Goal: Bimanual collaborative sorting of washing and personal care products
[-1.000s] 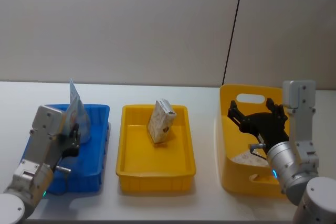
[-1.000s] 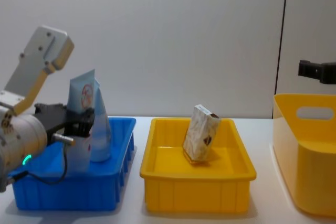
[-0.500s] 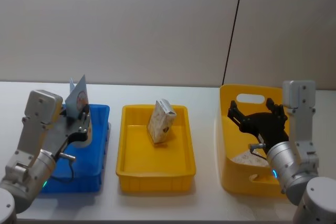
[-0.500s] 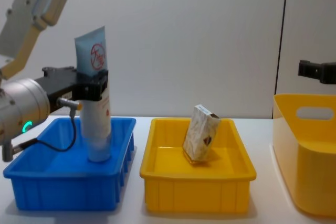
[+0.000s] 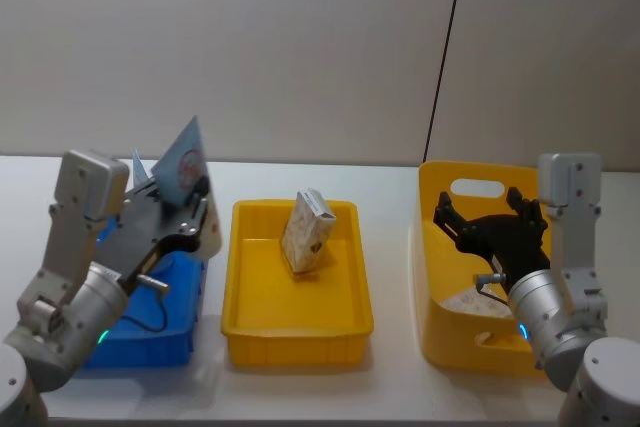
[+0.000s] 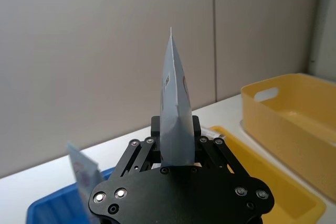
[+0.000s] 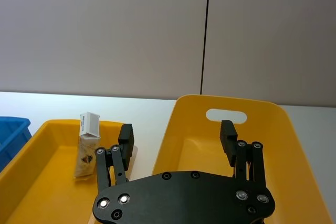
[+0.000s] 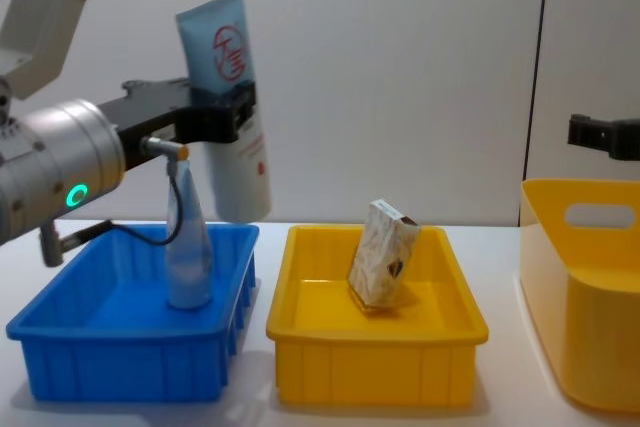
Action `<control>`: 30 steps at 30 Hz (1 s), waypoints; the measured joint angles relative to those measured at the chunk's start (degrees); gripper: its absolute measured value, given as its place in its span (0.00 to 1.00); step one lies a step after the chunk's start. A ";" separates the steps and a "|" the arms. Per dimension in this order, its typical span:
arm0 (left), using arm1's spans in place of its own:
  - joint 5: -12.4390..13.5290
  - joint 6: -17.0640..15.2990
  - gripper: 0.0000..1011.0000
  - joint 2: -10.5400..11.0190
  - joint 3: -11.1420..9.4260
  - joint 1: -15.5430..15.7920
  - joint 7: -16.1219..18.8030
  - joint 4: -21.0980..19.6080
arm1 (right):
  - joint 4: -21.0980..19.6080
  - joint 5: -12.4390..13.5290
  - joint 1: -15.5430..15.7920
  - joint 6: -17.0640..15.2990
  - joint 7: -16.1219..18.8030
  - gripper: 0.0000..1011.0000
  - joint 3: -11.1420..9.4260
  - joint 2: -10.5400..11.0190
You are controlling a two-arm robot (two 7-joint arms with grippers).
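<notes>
My left gripper [image 8: 232, 112] hung above the right-hand edge of the blue moulded plastic tray [image 8: 120, 347], fingers pinching the pale blue tapered soft pouch with the red circle logo [image 8: 243, 175] about its middle. The pouch was clear of the tray, flat crimped end up and leaning slightly, rounded base pointing down. From the left wrist camera I saw it edge-on as a thin blade rising between the black finger links.

Below it, a second pale blue pouch [image 8: 187, 247], plain and narrow, stood upright on the tray floor near the right wall, just beside the held one's base. The gripper's thin cable drooped above the tray in front of it.

Next to the blue tray sat the shallow yellow plastic tray [image 8: 375, 367], glossy with rounded corners. In it the beige patterned carton [image 8: 383, 252] stood tipped against the back wall, its top flap folded.

Well apart on the right stood the taller yellow plastic bin with a slotted handle [image 8: 585, 337]. My right gripper [image 5: 483, 209] hovered over it, fingers spread wide and holding nothing. Something pale lay on the bin's floor [image 5: 465, 299]; I could not tell what.

Everything rested on a smooth white table [image 5: 390, 367].
</notes>
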State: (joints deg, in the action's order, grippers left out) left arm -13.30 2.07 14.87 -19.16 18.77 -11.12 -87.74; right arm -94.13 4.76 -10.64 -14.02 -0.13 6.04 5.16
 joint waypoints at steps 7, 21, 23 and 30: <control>-0.89 1.67 0.26 -1.11 -1.57 1.90 -4.13 0.59 | 0.00 0.00 0.00 0.00 0.00 0.99 0.00 0.00; -1.97 3.81 0.26 -3.50 -4.13 5.12 -8.99 2.92 | -0.04 0.00 0.01 0.00 0.24 0.99 -0.01 0.03; -2.05 3.95 0.26 -3.67 -4.30 5.34 -9.29 3.09 | -0.08 0.00 0.03 -0.02 0.51 0.99 0.00 0.10; -2.35 4.40 0.26 -4.25 -4.87 6.07 -10.29 3.64 | -0.48 0.53 0.11 -0.25 2.93 0.99 0.34 0.92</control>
State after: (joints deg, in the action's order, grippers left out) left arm -15.65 6.47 10.62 -24.03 24.84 -21.41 -84.10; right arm -94.61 5.28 -10.53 -14.26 2.80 6.38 6.08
